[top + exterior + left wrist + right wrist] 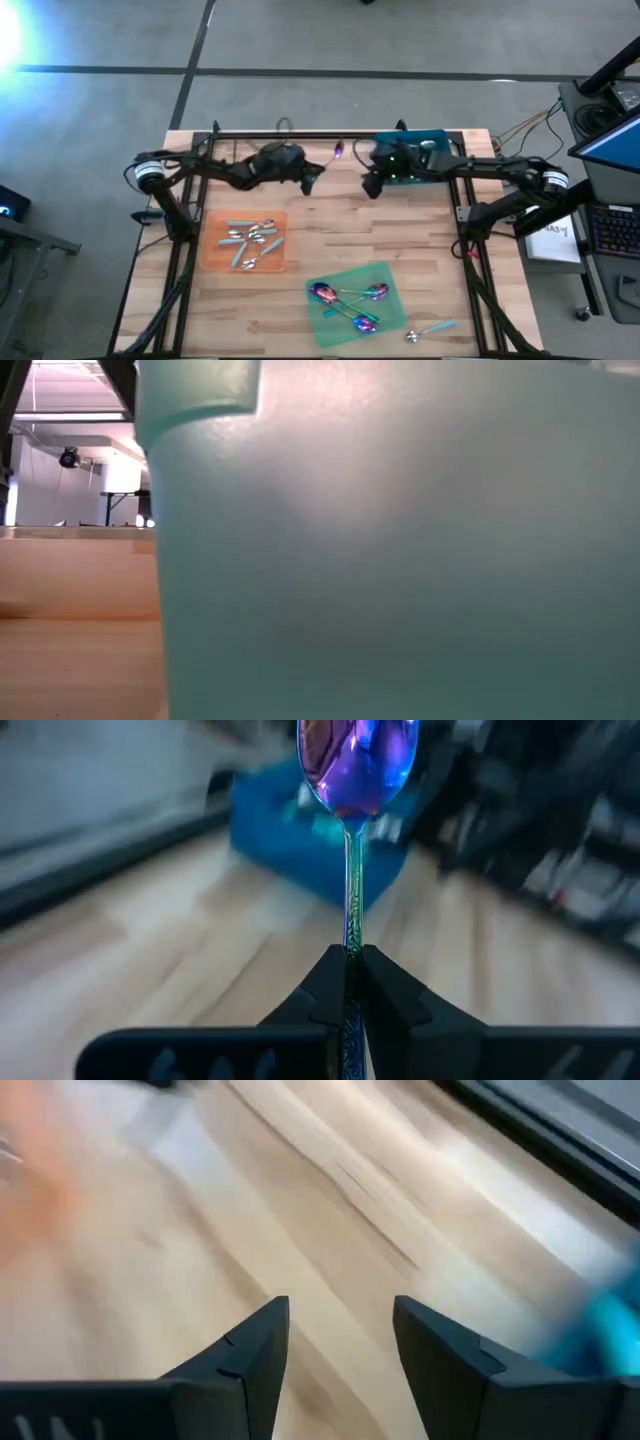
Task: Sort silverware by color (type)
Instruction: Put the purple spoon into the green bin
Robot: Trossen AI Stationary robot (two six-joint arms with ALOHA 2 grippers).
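Observation:
My left gripper sits over the table's far middle, shut on an iridescent purple spoon whose head points away from the fingers toward the teal bin. My right gripper hovers open just beside the bin, over bare wood. On the orange mat lie several silver spoons. The green mat bears three purple-headed spoons. One silver spoon with a pale blue handle lies on the wood right of the green mat. My left gripper pinches the purple spoon's thin handle between its two fingers, toward the end away from the head. The handle runs along the fingers and sticks straight out past their tips. The spoon is lifted clear of the table.
The teal bin stands at the far edge and fills most of the low view. A dark frame rail runs along the far edge, with side struts at left and right. Bare wood lies between the mats and the arms.

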